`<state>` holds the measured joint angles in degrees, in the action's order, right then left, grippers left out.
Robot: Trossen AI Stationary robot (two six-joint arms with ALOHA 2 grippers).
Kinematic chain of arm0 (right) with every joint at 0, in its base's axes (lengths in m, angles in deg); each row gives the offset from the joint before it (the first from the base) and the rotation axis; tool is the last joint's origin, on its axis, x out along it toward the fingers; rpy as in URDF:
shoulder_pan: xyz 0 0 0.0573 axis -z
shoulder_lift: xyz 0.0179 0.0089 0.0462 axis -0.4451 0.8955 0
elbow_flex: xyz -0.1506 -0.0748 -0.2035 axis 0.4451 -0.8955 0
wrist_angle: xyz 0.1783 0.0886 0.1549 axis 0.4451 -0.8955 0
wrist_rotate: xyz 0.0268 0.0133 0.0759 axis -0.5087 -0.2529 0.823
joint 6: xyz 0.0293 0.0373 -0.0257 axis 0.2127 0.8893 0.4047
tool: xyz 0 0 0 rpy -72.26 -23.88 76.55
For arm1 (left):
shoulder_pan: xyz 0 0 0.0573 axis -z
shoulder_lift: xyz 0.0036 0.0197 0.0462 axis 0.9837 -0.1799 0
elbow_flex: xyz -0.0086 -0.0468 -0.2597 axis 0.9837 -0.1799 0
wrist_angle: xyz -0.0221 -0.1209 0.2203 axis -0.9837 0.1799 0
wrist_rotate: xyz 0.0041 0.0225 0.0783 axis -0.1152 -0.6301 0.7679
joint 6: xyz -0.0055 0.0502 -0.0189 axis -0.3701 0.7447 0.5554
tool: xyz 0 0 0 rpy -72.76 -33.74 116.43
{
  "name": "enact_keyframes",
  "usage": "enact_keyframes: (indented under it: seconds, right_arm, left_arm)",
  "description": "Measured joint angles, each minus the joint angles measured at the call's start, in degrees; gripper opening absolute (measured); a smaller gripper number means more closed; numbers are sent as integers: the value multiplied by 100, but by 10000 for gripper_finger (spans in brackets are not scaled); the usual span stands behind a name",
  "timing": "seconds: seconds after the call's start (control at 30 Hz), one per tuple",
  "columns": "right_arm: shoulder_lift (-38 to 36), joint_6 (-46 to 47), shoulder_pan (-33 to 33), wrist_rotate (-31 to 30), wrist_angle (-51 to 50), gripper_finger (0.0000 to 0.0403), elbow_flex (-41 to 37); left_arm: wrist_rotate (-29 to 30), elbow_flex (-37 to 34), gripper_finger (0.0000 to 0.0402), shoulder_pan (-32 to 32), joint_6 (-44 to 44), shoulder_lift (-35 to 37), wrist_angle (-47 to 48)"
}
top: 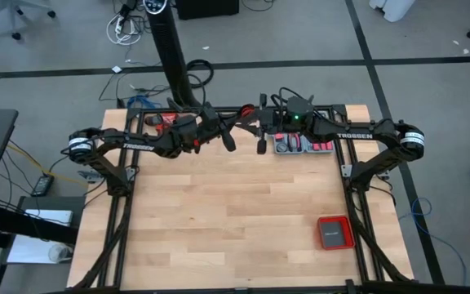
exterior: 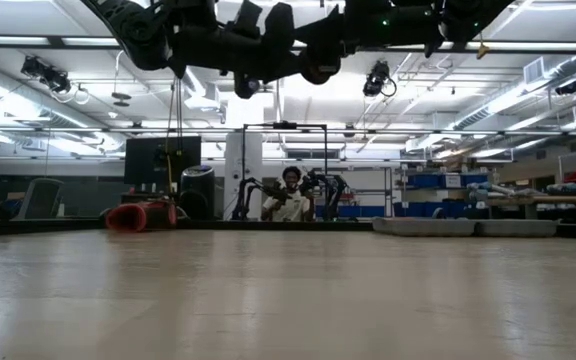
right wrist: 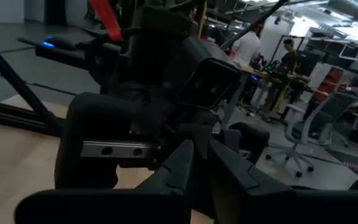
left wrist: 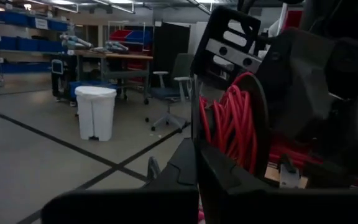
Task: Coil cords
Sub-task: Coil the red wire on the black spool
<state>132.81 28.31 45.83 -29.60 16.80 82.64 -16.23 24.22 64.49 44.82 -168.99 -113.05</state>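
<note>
Red cords [left wrist: 232, 127] coil upright, edge-on.

Red coiled cord [left wrist: 232, 127], pale striped wooden table [top: 235, 220], red box [top: 334, 233] with grey middle.

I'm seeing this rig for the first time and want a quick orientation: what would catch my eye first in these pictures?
Two dark arms meet high over the far edge of the wooden table, the left gripper and the right gripper close together in mid-air. In the left wrist view a coil of red cord hangs right before that arm's shut fingers. A flat red box sits alone near the table's right side.
</note>
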Motion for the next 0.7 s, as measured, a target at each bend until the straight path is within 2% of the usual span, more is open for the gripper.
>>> enact_keyframes:
  seconds: [0.17,0.3,0.5,0.63,0.7]
  right_arm:
    - [0,0,9,264,-120,47,0]
    - [0,-37,20,658,-388,47,0]
    - [0,-210,103,577,-779,47,-4]
    - [2,-315,174,1169,-947,47,-4]
    - [2,-300,217,1148,-1024,47,-4]
  left_arm:
    - [43,0,0,27,7,2,-115]
    - [330,0,0,32,62,2,-95]
    - [520,0,0,30,71,2,-23]
    - [579,0,0,30,125,2,140]
    - [645,0,0,30,224,2,202]
